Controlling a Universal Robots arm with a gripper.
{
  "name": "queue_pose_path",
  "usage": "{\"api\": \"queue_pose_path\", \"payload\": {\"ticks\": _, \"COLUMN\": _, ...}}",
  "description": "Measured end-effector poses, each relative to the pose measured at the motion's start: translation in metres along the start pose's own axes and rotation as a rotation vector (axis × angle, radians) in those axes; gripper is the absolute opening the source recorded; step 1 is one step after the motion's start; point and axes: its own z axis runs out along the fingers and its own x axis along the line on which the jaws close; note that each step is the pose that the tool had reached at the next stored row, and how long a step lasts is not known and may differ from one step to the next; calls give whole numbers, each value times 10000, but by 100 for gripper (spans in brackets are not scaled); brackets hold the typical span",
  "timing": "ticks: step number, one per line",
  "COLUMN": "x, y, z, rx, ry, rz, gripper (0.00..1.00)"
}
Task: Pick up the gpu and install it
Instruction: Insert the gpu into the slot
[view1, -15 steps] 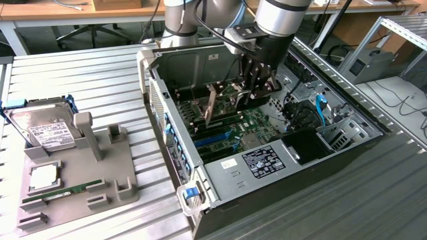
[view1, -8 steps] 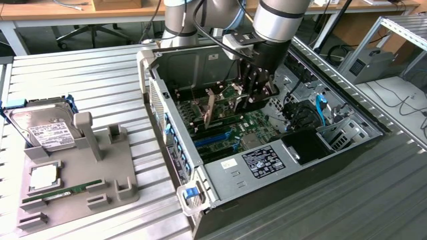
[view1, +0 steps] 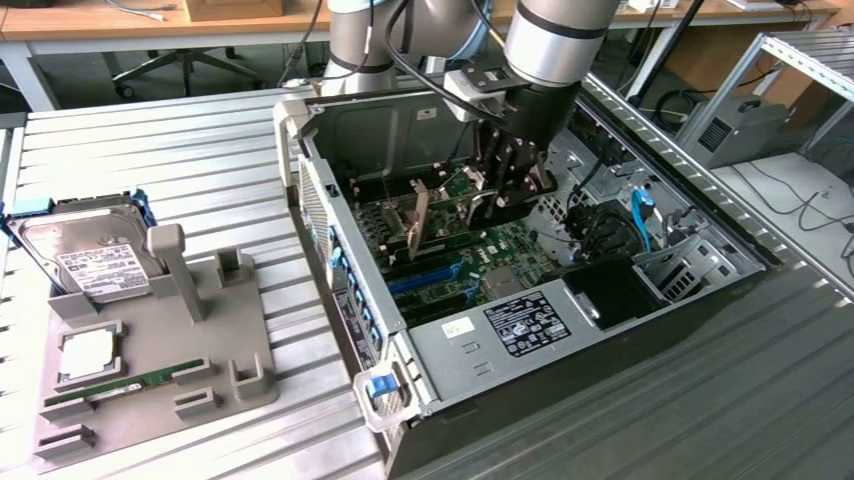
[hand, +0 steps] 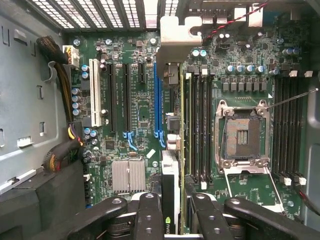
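Note:
The gpu (hand: 170, 180) is a thin black card seen edge-on in the wrist view, with its pale metal bracket (hand: 175, 30) toward the case's vented rear wall. My gripper (hand: 172, 222) is shut on it, one black finger on each side of the card. The card hangs upright over the motherboard, in line with the long blue slot (hand: 158, 100) and just beside it. In the exterior view my gripper (view1: 514, 190) reaches down into the open computer case (view1: 587, 330), above the green motherboard (view1: 467, 250).
A grey fixture tray (view1: 247, 350) at the exterior view's left holds a silver hard drive (view1: 87, 255), a processor chip (view1: 87, 355) and a green memory stick (view1: 127, 385). Case walls surround the gripper. A bare processor socket (hand: 245, 132) and cable bundles (hand: 62, 80) flank the card.

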Motion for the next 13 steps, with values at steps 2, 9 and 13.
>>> {"api": "queue_pose_path", "payload": {"ticks": 2, "x": 0, "y": 0, "z": 0, "rx": 0, "ry": 26, "rz": 7, "gripper": 27}}
{"api": "queue_pose_path", "payload": {"ticks": 9, "x": 0, "y": 0, "z": -1, "rx": 1, "ry": 48, "rz": 10, "gripper": 27}}
{"api": "queue_pose_path", "payload": {"ticks": 13, "x": 0, "y": 26, "z": -1, "rx": 1, "ry": 47, "rz": 25, "gripper": 27}}
